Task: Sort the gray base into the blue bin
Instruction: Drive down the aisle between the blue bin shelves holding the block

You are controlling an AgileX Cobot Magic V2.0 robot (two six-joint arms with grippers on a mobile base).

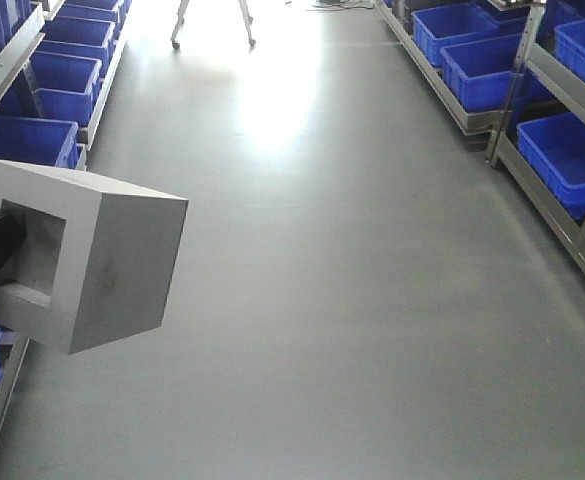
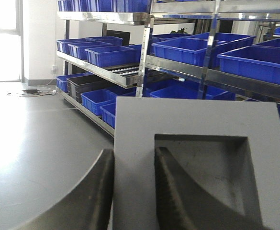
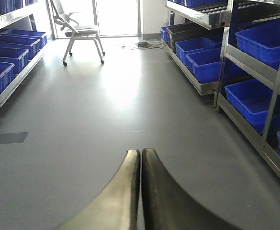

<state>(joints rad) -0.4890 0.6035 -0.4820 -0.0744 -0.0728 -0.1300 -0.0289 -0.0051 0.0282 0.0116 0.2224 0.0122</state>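
The gray base (image 1: 92,260) hung in the air at about 9 o'clock in the front view, well above the floor (image 1: 372,300), with its square recess turned toward the arm. The left gripper (image 2: 132,158) was clamped on 1 wall of the recess. In the left wrist view, 1 of its fingers (image 2: 94,201) pressed the outer face at 7 o'clock and the other sat inside the hollow. The right gripper (image 3: 140,158) carried nothing, its 2 fingers pressed together over bare floor.

The block looked stiff and matte, with sharp edges and thick walls. It was probably light for its bulk, and the dull surface should give the pads good friction. That recess wall seemed the sensible place to grip, since the whole body was likely too broad for the jaws. Held by 1 side, though, the block could pivot or droop during a quick swing, so slow carrying seemed wise.

Blue bins (image 2: 187,48) filled the shelves (image 2: 178,67) from 12 to 3 o'clock in the left wrist view. Which one was the target could not be told.
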